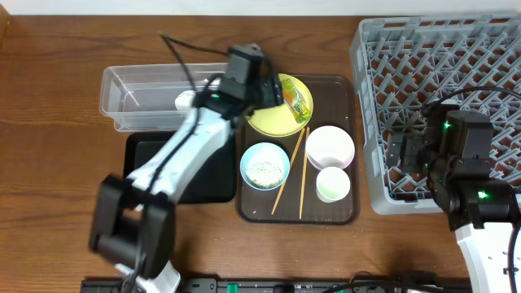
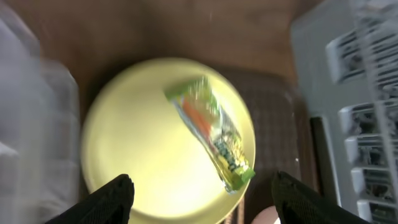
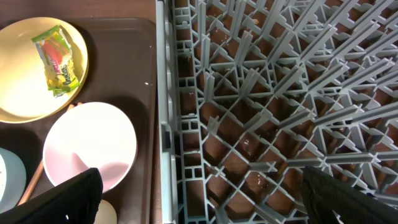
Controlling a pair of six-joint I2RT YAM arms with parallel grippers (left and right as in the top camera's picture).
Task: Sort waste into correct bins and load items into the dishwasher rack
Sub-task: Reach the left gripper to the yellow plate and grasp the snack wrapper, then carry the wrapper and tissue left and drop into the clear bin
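Observation:
The green-and-orange wrapper (image 1: 297, 99) lies on the yellow plate (image 1: 273, 120) at the back of the brown tray. My left gripper (image 1: 272, 89) hovers open over the plate; in the left wrist view its fingers (image 2: 202, 199) straddle the plate (image 2: 137, 149) just below the wrapper (image 2: 211, 130). The light blue bowl (image 1: 264, 165) holds rice scraps. The white bowl (image 1: 330, 146), the small cup (image 1: 333, 184) and two chopsticks (image 1: 290, 169) lie beside it. Crumpled paper (image 1: 186, 101) sits in the clear tub (image 1: 146, 85). My right gripper (image 1: 404, 155) is open and empty over the grey rack (image 1: 440, 73).
The black tray (image 1: 203, 175) lies in front of the tub, partly under my left arm. The brown serving tray (image 1: 346, 213) sits between it and the rack. The right wrist view shows the rack lattice (image 3: 261, 93), the white bowl (image 3: 90, 143) and the wrapper (image 3: 57, 59).

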